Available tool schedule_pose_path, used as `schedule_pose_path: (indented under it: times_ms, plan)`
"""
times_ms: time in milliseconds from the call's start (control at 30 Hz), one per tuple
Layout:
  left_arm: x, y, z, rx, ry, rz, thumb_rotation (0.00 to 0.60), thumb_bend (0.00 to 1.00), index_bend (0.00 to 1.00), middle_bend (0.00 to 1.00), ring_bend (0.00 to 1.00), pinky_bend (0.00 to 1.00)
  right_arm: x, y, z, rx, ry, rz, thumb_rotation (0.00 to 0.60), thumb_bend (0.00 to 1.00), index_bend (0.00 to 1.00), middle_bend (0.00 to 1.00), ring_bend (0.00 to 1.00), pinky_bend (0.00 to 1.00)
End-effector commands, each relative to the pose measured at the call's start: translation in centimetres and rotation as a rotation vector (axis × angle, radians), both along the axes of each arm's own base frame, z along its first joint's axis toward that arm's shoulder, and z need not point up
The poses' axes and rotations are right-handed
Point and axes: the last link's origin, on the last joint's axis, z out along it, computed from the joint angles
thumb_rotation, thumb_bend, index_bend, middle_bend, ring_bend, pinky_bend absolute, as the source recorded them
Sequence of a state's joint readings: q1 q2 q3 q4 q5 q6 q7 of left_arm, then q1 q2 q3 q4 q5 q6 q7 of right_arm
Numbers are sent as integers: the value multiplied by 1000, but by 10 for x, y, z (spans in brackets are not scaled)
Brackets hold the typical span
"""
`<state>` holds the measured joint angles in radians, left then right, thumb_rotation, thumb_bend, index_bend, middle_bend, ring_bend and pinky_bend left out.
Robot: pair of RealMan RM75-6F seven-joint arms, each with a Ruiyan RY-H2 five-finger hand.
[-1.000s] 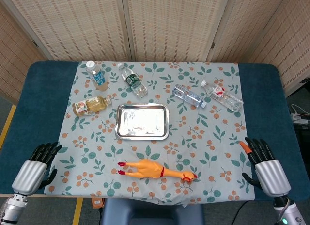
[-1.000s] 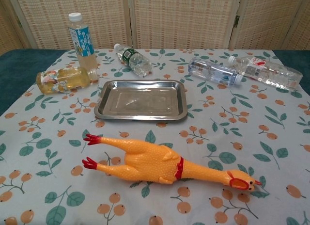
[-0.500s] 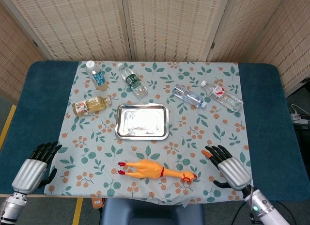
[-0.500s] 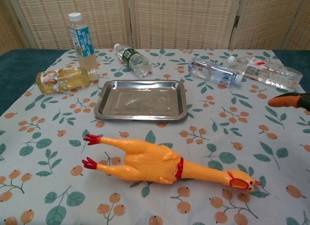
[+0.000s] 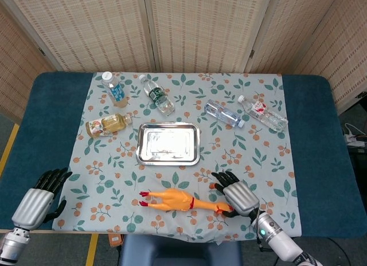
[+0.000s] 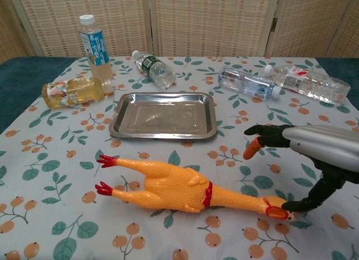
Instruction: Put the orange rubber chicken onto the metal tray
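The orange rubber chicken (image 5: 184,201) (image 6: 185,188) lies on its side near the table's front edge, red feet to the left and head to the right. The metal tray (image 5: 168,144) (image 6: 164,115) sits empty behind it, in the middle of the cloth. My right hand (image 5: 236,195) (image 6: 314,154) hovers just above the chicken's head, fingers spread and holding nothing; the thumb reaches down beside the head. My left hand (image 5: 41,198) rests at the front left corner, fingers apart and empty; it is out of the chest view.
Several bottles ring the tray: an upright one (image 5: 114,89) and a yellow one lying down (image 5: 106,125) at the left, a green-labelled one (image 5: 157,95) behind, two clear ones (image 5: 224,113) (image 5: 264,114) at the back right. Wicker screens stand behind the table.
My right hand has swept leftward from the table's right front edge to above the chicken's head. The chicken, the tray and my left hand have stayed put.
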<state>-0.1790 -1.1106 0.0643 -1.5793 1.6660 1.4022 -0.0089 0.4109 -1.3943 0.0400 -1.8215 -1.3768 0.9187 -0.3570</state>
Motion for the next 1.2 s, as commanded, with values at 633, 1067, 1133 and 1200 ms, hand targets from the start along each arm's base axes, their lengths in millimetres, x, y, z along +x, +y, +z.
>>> schedule_pose_path:
  times_ms: [633,1067,1133,1200]
  plan:
    - [-1,-3,12,-20,-56,-8,600,466,0,0,0,74,36,0,-56,10,12,-55,600,130,356,0,0,35]
    - [-2,-5,18,-33,-86,-18,600,465,0,0,0,74,38,6,-78,-24,51,-89,600,130,553,209,188,447]
    - [-2,-6,18,-36,-88,-19,600,465,0,0,0,74,37,6,-80,-27,67,-88,600,131,626,270,290,578]
    - [-2,-6,19,-37,-90,-22,600,465,0,0,0,74,36,7,-80,-27,74,-95,600,141,703,354,419,700]
